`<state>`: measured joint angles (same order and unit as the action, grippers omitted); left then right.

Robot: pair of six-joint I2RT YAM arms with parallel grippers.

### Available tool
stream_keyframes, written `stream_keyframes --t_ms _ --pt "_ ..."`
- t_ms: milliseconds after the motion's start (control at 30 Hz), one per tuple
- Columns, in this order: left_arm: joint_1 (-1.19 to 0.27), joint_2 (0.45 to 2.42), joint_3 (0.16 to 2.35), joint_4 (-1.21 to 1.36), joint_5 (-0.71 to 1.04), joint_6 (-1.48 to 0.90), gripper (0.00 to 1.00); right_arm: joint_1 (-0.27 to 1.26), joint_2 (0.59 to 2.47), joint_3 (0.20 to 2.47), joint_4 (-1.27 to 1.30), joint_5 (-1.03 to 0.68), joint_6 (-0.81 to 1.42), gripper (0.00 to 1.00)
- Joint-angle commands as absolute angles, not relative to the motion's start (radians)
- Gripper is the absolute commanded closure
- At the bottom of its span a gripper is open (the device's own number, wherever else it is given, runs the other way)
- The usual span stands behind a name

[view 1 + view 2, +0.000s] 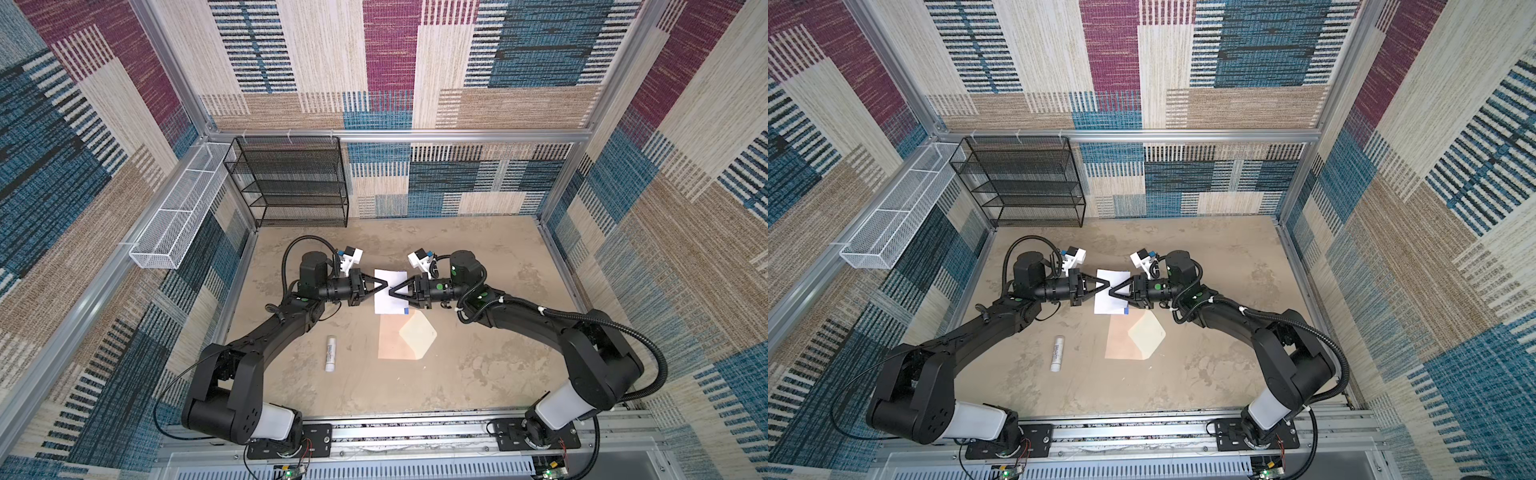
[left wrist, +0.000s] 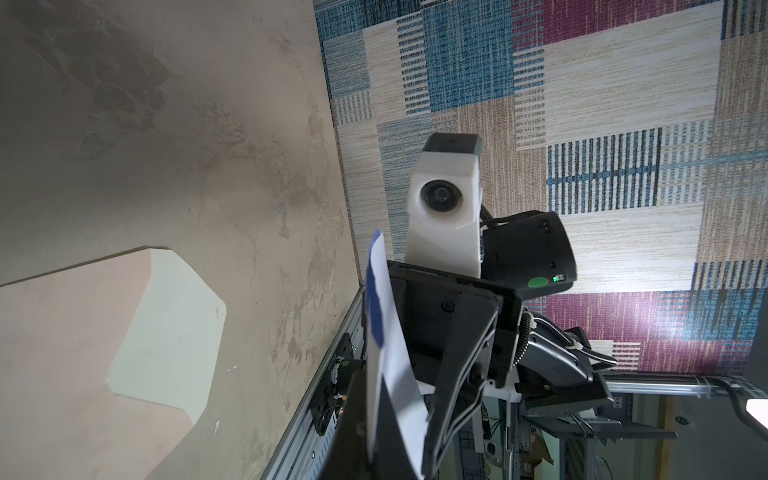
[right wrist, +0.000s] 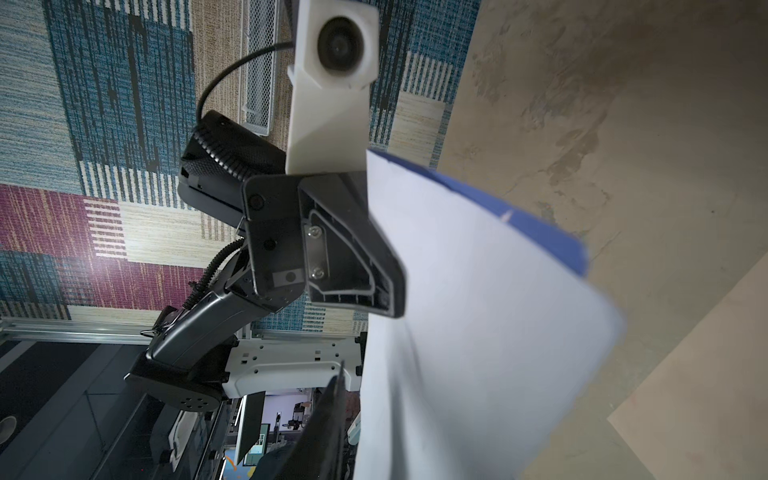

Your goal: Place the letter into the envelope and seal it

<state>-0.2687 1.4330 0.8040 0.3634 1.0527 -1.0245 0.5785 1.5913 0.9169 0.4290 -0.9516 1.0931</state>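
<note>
The letter, a white sheet with a blue edge, is held up off the table between both arms, just beyond the envelope. My left gripper is shut on its left side; in the left wrist view the letter runs between those pads. My right gripper has its jaws drawn in round the letter from the right. One finger stands a sliver off the sheet and the other is hidden. The peach envelope lies flat, its cream flap open.
A white glue stick lies left of the envelope. A black mesh shelf stands at the back left, and a white mesh basket hangs on the left wall. The arms' mounting rail runs along the front edge.
</note>
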Motion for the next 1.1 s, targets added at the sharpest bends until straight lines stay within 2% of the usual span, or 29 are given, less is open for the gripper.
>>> stream_keyframes --t_ms 0,133,167,200,333,433,633,733,1067 --pt "-0.271 1.433 0.811 0.419 1.060 -1.042 1.00 0.581 1.595 0.925 0.480 -0.980 1.116 0.76" --pt "-0.273 1.430 0.808 0.413 1.061 -1.039 1.00 0.581 1.585 0.910 0.479 -0.974 1.112 0.88" --pt "-0.273 1.428 0.809 0.402 1.061 -1.032 0.96 0.581 1.579 0.908 0.469 -0.967 1.104 0.90" --pt "-0.273 1.425 0.811 0.390 1.061 -1.024 0.89 0.580 1.574 0.907 0.457 -0.960 1.094 0.92" --pt "-0.270 1.388 0.834 0.204 1.026 -0.914 0.48 0.571 1.533 0.902 0.357 -0.909 1.017 0.95" --pt "-0.267 1.344 0.871 -0.023 0.947 -0.772 0.37 0.550 1.485 0.897 0.182 -0.828 0.907 0.97" --pt "-0.271 1.349 0.940 -0.438 0.764 -0.538 0.36 0.534 1.412 0.854 -0.139 -0.610 0.701 0.97" --pt "-0.294 1.384 0.919 -0.485 0.751 -0.508 0.42 0.534 1.386 0.789 -0.188 -0.563 0.670 0.97" --pt "-0.368 1.525 0.873 -0.504 0.694 -0.506 0.49 0.534 1.325 0.646 -0.210 -0.486 0.670 0.95"
